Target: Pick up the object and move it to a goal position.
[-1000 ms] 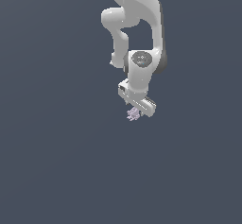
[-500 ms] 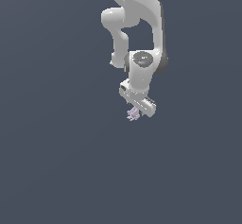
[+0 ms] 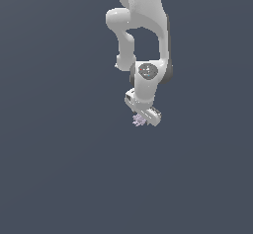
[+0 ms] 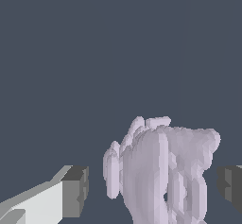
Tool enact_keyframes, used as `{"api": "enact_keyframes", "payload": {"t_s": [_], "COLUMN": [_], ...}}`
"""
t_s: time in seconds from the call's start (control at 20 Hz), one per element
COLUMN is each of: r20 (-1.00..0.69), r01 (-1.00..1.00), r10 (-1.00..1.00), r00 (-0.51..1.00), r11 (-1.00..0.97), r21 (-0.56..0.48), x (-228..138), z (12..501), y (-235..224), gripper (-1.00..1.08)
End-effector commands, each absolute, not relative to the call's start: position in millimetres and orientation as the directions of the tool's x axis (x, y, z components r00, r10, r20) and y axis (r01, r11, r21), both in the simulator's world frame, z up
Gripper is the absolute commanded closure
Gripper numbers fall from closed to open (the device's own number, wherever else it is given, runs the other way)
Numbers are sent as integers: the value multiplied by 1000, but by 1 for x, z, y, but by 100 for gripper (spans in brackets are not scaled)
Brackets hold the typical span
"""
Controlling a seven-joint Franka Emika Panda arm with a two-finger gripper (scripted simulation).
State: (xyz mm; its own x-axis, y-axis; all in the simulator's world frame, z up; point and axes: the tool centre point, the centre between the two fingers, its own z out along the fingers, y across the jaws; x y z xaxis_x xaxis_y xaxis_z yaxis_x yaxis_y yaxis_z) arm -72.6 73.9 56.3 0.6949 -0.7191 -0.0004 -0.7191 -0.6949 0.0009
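**Inventory: my arm, my claw, one lavender object**

1. Ground: a flat, uniform dark slate-blue field fills both views. I cannot tell whether it is a tabletop or plain background; no edge or shadow shows.

2. My arm [image 3: 143, 25]: white, glossy, entering from the top of the exterior view, bending through a rounded elbow and coming down to a wrist with a small dark round cap.

3. My claw [image 3: 144, 118]: white body, dark grey pads, hanging at the low end of the arm near the middle of the exterior view, tilted so that it slopes down toward the exterior view's right. In the wrist view one finger [image 4: 71, 190] and the opposite pad stand well apart, with visible gaps between each pad and the lump. Partly spread, then; whether either pad touches the lump I cannot tell.

4. The object [image 4: 160, 171]: pale lavender-purple, irregular, with short rounded prongs along its upper edge. It sits between my two pads in the wrist view. In the exterior view the object [image 3: 139, 120] shows as a tiny tuft at the claw's tip, on the exterior view's left side of it.
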Motion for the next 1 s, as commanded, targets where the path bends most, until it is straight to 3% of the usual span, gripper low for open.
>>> {"api": "enact_keyframes", "payload": {"t_s": [0.0, 0.2, 0.25, 0.95], "r20": [0, 0, 0, 0], "r01": [-719, -719, -719, -719], "r10": [-719, -719, -719, -719], "r00": [695, 695, 695, 695], "r11": [-695, -695, -695, -695], "r21": [0, 0, 0, -1], "x": [-72, -72, -72, -71], "z": [48, 43, 43, 49], "y": [74, 74, 74, 74], "gripper": [-92, -92, 108, 108]}}
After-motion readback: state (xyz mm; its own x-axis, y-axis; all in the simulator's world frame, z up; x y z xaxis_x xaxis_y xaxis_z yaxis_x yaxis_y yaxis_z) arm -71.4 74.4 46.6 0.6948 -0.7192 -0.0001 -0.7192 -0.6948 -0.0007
